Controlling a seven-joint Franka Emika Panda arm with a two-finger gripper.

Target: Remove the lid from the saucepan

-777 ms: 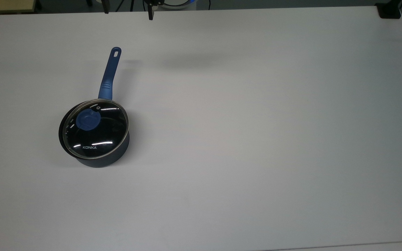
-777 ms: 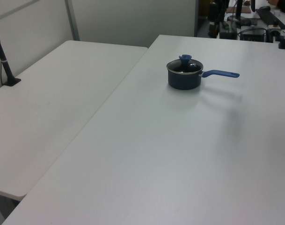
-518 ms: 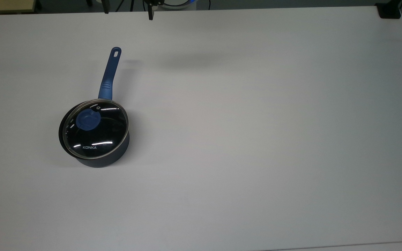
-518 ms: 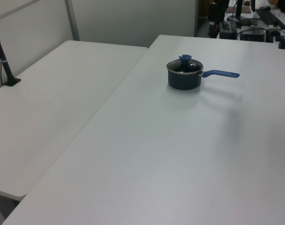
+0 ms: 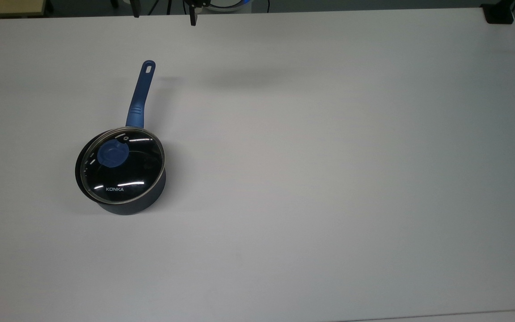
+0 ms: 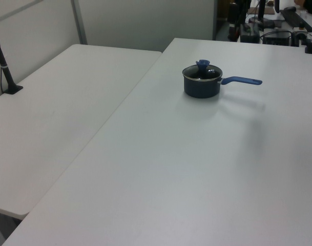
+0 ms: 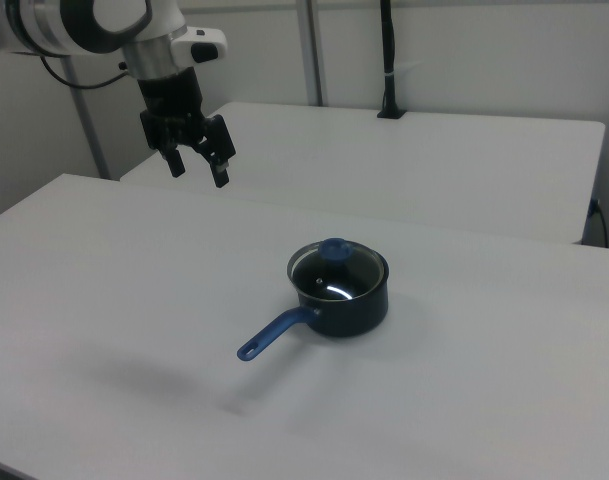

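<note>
The saucepan (image 5: 125,205) is a small dark navy pot standing on the white table (image 5: 329,179), in the top view's left half. Its long blue handle (image 5: 141,91) points toward the top view's upper edge. The lid (image 5: 125,174), clear glass with a blue knob (image 5: 112,154) and "KONKA" lettering, sits flat on the pot. Both also show in the left view, saucepan (image 6: 201,88) and lid (image 6: 202,72). In the right view my gripper (image 7: 197,171) hangs open and empty, high above the table, well to the upper left of the saucepan (image 7: 352,308) and its lid (image 7: 336,270).
A second white table (image 6: 53,102) adjoins this one, with a black post (image 6: 4,66) clamped at its far edge. A black block (image 5: 499,13) sits at the top view's upper right corner. Wide bare tabletop lies to the top view's right of the pot.
</note>
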